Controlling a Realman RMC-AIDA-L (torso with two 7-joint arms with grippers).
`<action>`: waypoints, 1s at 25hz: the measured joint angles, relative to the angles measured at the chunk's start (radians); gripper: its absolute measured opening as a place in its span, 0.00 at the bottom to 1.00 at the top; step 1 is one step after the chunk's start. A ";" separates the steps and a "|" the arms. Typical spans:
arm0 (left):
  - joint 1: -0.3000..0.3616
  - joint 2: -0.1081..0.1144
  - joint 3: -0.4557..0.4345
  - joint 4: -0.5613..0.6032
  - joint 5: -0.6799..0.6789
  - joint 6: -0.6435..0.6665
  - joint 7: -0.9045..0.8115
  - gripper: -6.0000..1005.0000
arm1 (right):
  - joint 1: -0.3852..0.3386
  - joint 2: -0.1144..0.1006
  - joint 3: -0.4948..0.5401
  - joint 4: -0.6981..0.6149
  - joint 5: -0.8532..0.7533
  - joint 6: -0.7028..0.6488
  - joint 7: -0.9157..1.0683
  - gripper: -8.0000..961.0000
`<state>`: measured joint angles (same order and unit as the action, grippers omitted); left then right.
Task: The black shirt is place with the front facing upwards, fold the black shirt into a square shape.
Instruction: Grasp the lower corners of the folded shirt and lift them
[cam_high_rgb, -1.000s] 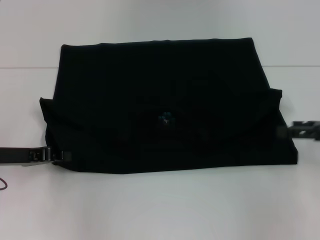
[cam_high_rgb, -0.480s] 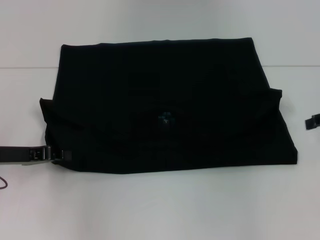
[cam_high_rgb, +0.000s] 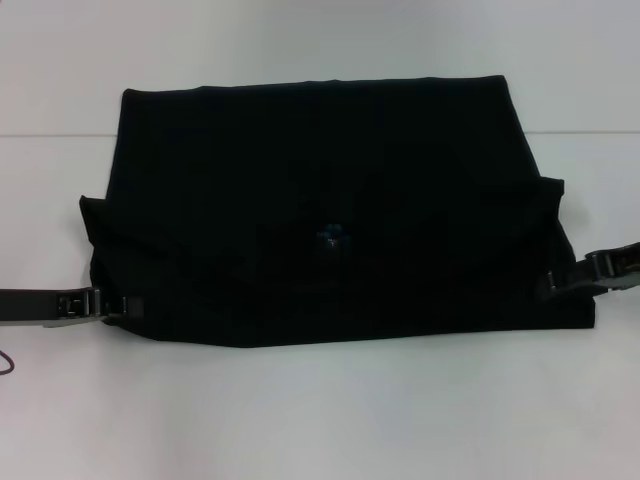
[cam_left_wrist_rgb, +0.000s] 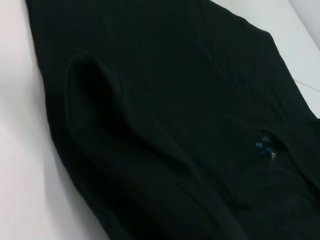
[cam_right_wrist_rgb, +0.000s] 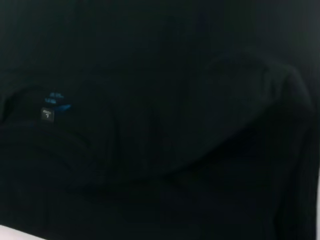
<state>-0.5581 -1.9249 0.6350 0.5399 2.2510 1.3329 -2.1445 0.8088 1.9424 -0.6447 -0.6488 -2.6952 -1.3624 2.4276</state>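
From my station I had the left gripper (cam_high_rgb: 118, 308) low at the near left corner of the black shirt (cam_high_rgb: 330, 200), its tip touching the cloth edge; I could not tell whether it was clenched on the hem or merely resting against it. The right gripper (cam_high_rgb: 556, 282) sat at the near right corner of the shirt, likewise against the edge, and its grip state was equally unreadable to me.

The shirt lay flat on the white table (cam_high_rgb: 320, 420), already folded into a wide band, its long axis running left to right between the two grippers. The small blue neck label (cam_high_rgb: 328, 238) sat near the shirt's middle, showing also in the left wrist view (cam_left_wrist_rgb: 264, 145) and the right wrist view (cam_right_wrist_rgb: 54, 102).

I judged both arms about equally near, each at its own end of the shirt. The cloth lay inward from each gripper, toward the label, so the next fold would likely carry the ends across that long axis.
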 joint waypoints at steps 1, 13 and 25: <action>0.000 0.000 0.000 0.000 0.000 0.000 0.000 0.05 | 0.001 0.005 -0.002 0.002 0.000 0.005 -0.001 0.91; -0.004 0.000 -0.002 0.000 -0.004 0.005 0.000 0.05 | -0.001 0.012 -0.023 0.028 -0.009 0.040 -0.005 0.84; -0.006 0.001 -0.002 0.000 -0.007 0.018 0.002 0.05 | -0.008 0.014 -0.054 0.029 -0.010 0.059 -0.004 0.45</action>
<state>-0.5636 -1.9242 0.6327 0.5400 2.2440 1.3513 -2.1427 0.8006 1.9566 -0.6988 -0.6197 -2.7051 -1.3033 2.4231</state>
